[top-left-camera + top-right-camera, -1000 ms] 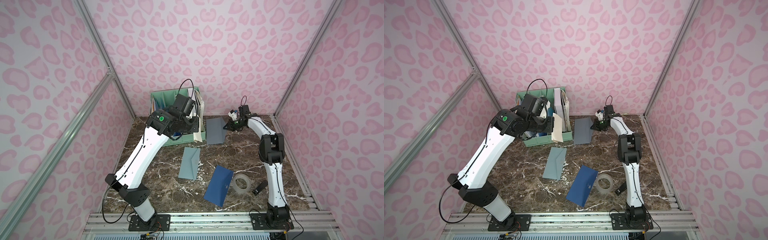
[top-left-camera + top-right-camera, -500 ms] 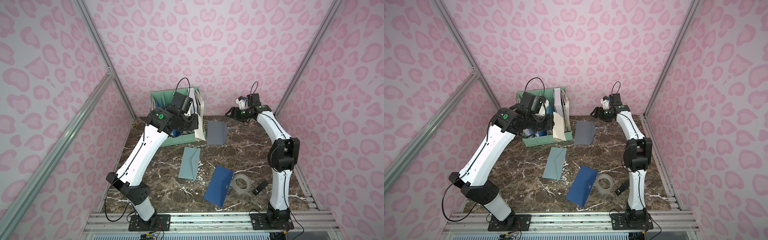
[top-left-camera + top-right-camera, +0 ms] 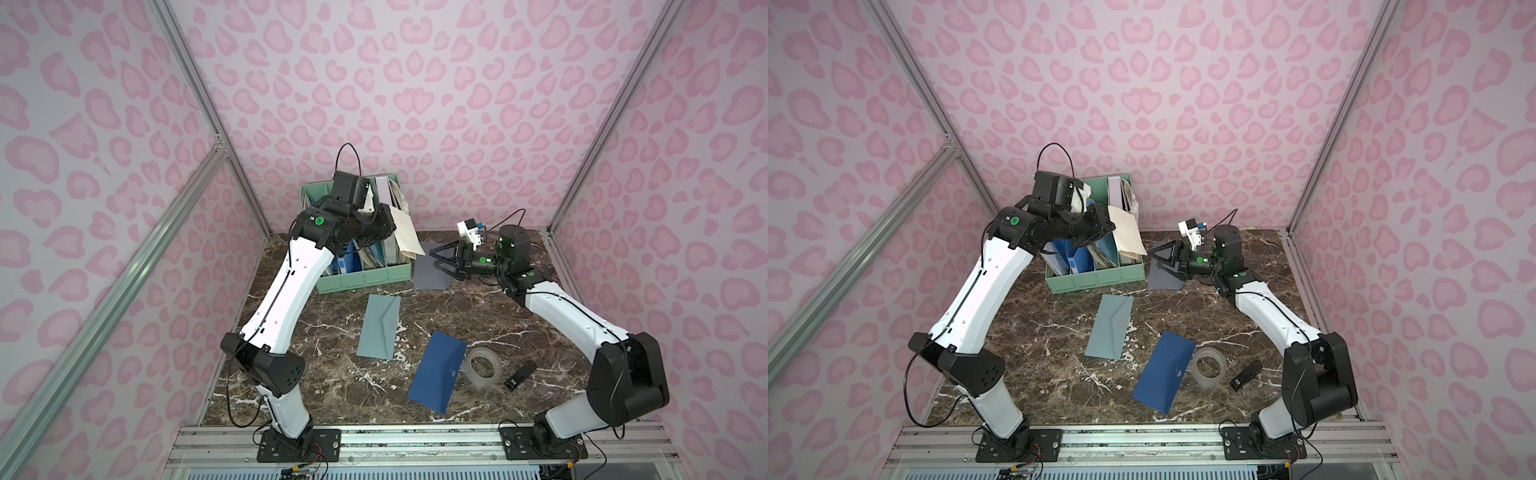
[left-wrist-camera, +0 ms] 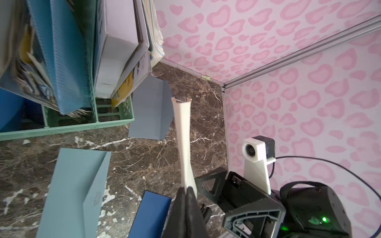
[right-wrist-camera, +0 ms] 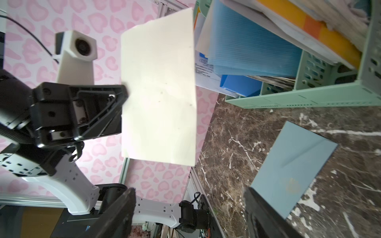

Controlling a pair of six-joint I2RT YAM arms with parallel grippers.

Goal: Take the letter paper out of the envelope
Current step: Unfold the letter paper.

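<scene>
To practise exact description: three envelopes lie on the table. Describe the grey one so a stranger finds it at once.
Find the green tray at the back of the table. The grey envelope lies beside it, on the right arm's side, near the open right gripper. The pale blue envelope and dark blue envelope lie nearer the front.

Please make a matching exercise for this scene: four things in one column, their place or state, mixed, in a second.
1 letter paper
2 dark blue envelope
3 right gripper
4 grey envelope

A jaws open, empty
B beside the tape roll
C pinched in the left gripper
D flat on the table beside the green tray

Pairs: 1-C, 2-B, 3-A, 4-D
</scene>
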